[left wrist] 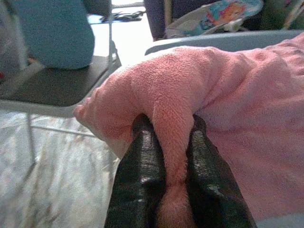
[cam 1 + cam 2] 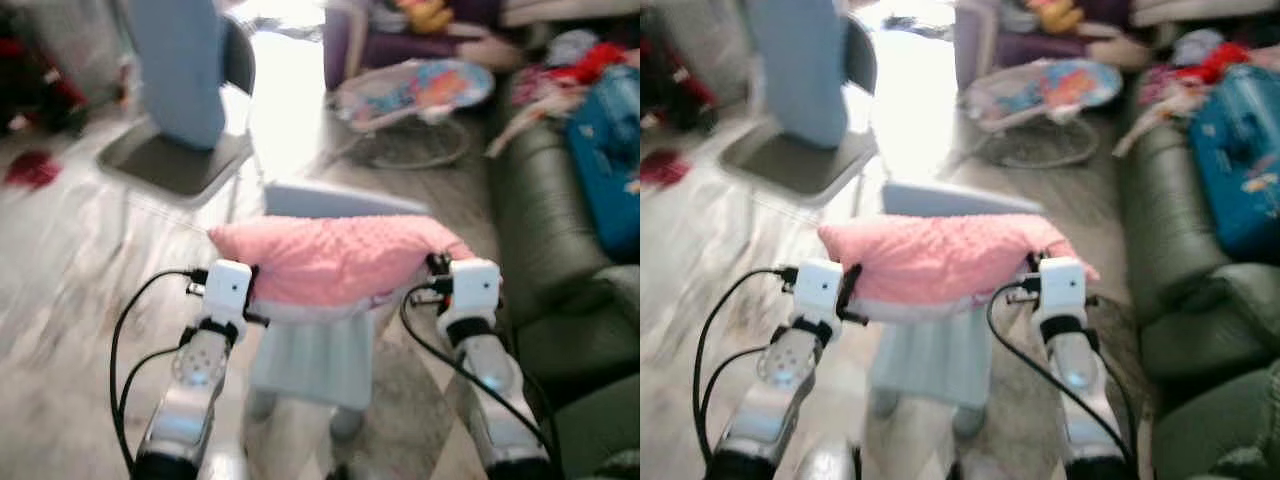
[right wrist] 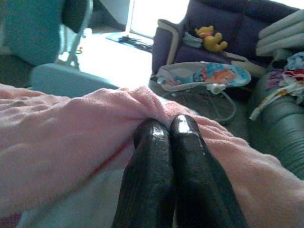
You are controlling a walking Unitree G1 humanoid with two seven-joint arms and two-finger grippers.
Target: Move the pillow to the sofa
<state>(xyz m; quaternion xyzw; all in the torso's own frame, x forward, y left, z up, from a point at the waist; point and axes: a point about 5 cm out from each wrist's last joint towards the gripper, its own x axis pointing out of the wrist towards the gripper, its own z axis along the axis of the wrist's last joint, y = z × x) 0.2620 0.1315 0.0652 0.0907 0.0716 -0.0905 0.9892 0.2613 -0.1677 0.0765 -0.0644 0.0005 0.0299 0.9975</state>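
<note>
The left tool [image 1: 173,152] pinches a fold at one end of the pink pillow [image 2: 335,255], and the right tool [image 3: 168,137] pinches the other end. The pillow hangs between them above a small stool [image 2: 315,360], with the dark sofa [image 2: 545,230] nearby on the right. It looks soft, light and floppy, so holding both ends should stop it sagging.

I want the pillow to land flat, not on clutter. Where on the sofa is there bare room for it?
Both hands, left hand and right hand, pinch the pink pillow. The near end of the dark sofa looks bare, between the blue bag and the robot. Farther back it is crowded: the bag and a heap of clothes.
</note>
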